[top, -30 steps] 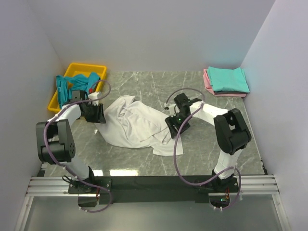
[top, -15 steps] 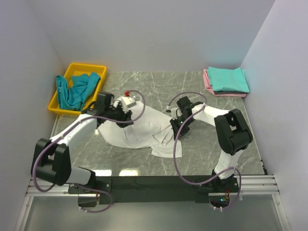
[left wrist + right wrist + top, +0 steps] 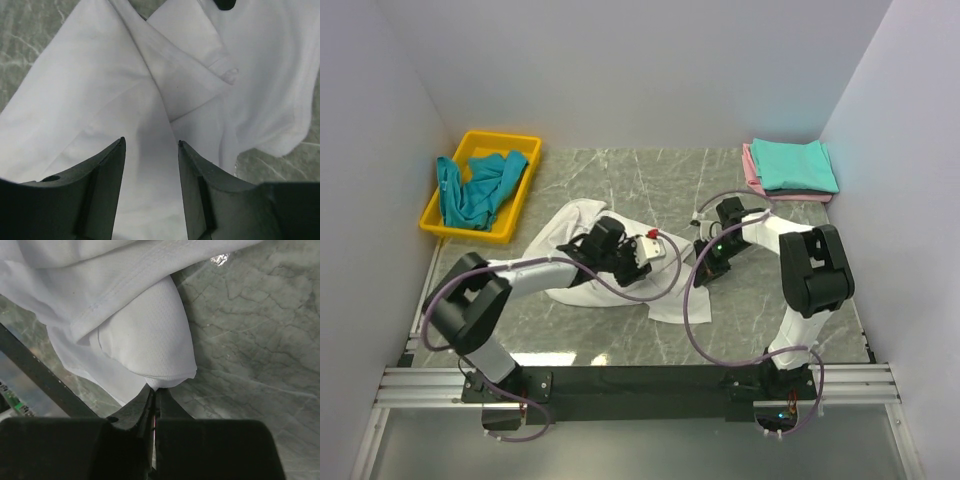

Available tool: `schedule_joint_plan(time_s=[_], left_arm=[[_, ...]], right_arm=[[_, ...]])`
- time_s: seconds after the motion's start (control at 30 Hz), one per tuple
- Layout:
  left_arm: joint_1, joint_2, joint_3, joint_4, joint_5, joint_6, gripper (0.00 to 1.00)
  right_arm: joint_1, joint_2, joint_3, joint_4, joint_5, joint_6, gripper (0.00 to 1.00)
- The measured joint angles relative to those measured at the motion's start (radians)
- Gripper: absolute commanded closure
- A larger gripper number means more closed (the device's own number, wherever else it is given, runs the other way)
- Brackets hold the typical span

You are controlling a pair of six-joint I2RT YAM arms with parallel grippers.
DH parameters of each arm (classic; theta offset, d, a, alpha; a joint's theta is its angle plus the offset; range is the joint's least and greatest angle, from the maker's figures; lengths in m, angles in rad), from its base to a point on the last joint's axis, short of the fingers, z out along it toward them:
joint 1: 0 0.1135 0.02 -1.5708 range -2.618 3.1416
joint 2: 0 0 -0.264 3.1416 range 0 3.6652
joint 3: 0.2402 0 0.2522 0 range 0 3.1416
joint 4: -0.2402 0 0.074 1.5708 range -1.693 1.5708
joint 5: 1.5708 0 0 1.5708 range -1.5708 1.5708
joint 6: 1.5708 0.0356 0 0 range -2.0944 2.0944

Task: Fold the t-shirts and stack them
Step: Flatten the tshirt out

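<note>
The white t-shirt [image 3: 565, 228] lay crumpled mid-table, its long axis running from the yellow tray [image 3: 503, 136] side down toward the near right. The right gripper [image 3: 152, 390] had just snapped shut on a fold at the shirt's right edge. The left gripper [image 3: 150, 145] had swung across over its middle, jaws half apart and empty. Spreading the shirt flat looked next.

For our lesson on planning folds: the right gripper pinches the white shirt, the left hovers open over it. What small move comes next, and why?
Probably lower the left gripper and close on the fold below its open jaws. The right gripper is shut on the crumpled white shirt; a second hold would let both arms spread it flat.
</note>
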Motion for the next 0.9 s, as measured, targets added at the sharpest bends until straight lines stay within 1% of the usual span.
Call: schedule_joint_plan(time_s=[0.13, 0.33, 0.4, 0.47, 0.53, 0.6, 0.63, 0.67, 0.73, 0.77, 0.83, 0.9], left_arm=[[-0.043, 0.085, 0.002, 0.051, -0.068, -0.003, 0.48], [-0.059, 0.168, 0.035, 0.081, -0.116, -0.028, 0.48], [-0.061, 0.182, 0.044, 0.093, -0.130, -0.037, 0.53], [-0.063, 0.195, 0.053, 0.103, -0.144, -0.050, 0.57], [-0.063, 0.203, 0.058, 0.111, -0.158, -0.058, 0.58], [-0.060, 0.203, 0.061, 0.110, -0.164, -0.069, 0.61], [-0.058, 0.203, 0.063, 0.110, -0.166, -0.072, 0.64], [-0.054, 0.203, 0.067, 0.109, -0.166, -0.073, 0.70], [-0.042, 0.203, 0.079, 0.100, -0.165, -0.080, 0.73], [-0.032, 0.203, 0.088, 0.097, -0.163, -0.081, 0.78], [-0.014, 0.203, 0.106, 0.089, -0.156, -0.086, 0.80], [0.002, 0.203, 0.119, 0.084, -0.143, -0.089, 0.86]], right_arm=[[-0.007, 0.021, 0.002, -0.011, -0.029, 0.000, 1.00], [-0.026, 0.039, 0.005, -0.025, -0.059, 0.000, 1.00], [-0.038, 0.045, 0.005, -0.026, -0.066, 0.000, 1.00], [-0.048, 0.047, 0.005, -0.029, -0.067, 0.000, 1.00], [-0.053, 0.047, 0.006, -0.032, -0.067, 0.000, 1.00], [-0.056, 0.047, 0.006, -0.036, -0.067, -0.001, 1.00], [-0.057, 0.047, 0.006, -0.038, -0.067, -0.001, 1.00], [-0.058, 0.047, 0.007, -0.040, -0.067, -0.001, 1.00], [-0.058, 0.047, 0.008, -0.043, -0.066, -0.001, 1.00], [-0.059, 0.047, 0.009, -0.044, -0.066, -0.001, 1.00], [-0.059, 0.047, 0.012, -0.045, -0.066, -0.001, 1.00], [-0.060, 0.047, 0.013, -0.045, -0.066, -0.002, 1.00]])
